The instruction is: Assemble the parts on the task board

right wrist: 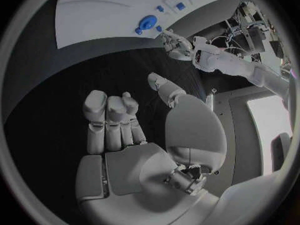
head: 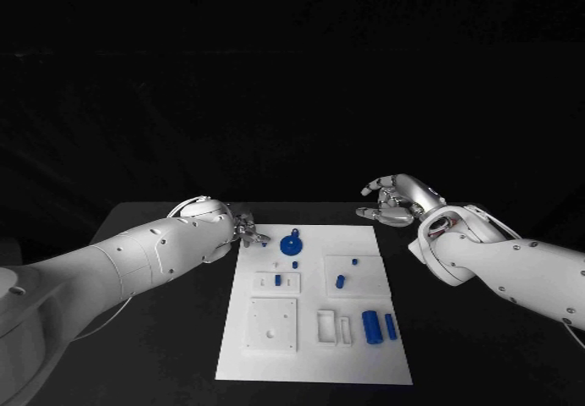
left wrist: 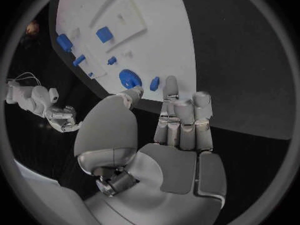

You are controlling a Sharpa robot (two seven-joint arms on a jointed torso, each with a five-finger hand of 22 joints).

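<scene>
The left hand [head: 243,230] (empty, fingers apart) sits just beside the blue gear [head: 292,245] — nearer than the empty, loosely curled right hand [head: 392,203].

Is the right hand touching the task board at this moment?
Apart. In the head view the right hand hangs beyond the far right corner of the task board, with black table between them; the right wrist view shows the same gap.

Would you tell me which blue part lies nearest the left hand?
The small blue peg, at the board's far end right at the left fingertips; the other blue parts lie farther from the hand.
</scene>
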